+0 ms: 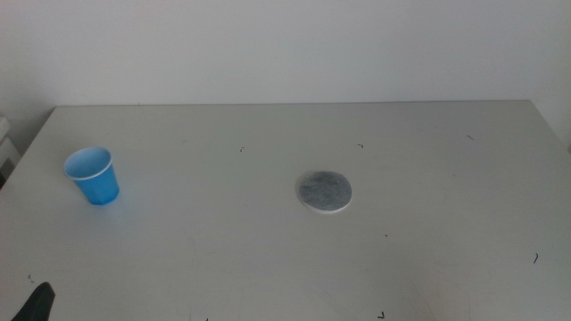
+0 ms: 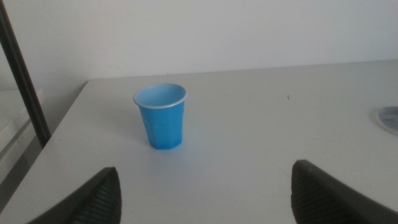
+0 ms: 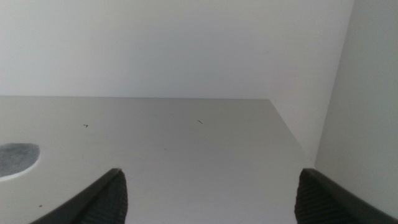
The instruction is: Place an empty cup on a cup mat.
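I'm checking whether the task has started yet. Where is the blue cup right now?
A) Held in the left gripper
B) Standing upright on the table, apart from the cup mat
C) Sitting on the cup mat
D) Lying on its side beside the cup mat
B. The cup stands upright on the bare table, well apart from the cup mat, and the left gripper is open with nothing between its jaws.
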`<state>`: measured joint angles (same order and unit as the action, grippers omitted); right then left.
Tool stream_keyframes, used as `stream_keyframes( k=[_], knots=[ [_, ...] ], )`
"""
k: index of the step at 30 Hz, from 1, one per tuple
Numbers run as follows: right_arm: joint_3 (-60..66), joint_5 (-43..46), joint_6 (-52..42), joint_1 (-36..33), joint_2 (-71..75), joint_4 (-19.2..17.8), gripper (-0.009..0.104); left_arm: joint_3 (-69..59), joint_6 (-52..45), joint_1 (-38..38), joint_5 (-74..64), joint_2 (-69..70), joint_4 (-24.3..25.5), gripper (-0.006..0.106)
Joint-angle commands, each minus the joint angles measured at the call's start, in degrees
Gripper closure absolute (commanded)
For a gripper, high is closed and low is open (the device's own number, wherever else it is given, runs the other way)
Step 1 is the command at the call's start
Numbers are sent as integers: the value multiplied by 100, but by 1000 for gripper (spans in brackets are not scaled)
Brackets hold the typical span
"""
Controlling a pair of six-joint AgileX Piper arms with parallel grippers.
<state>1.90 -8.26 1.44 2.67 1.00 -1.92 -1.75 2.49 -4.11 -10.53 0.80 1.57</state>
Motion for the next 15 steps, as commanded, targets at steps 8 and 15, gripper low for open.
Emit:
stream_keyframes(
  k=[8, 15],
  knots=[
    [-66, 448, -49, -11, 110, -52, 1, 1056, 58, 8, 541, -1337, -157, -3],
    [-66, 448, -49, -11, 110, -52, 1, 2728, 58, 8, 342, -2875, -157, -3]
  ],
)
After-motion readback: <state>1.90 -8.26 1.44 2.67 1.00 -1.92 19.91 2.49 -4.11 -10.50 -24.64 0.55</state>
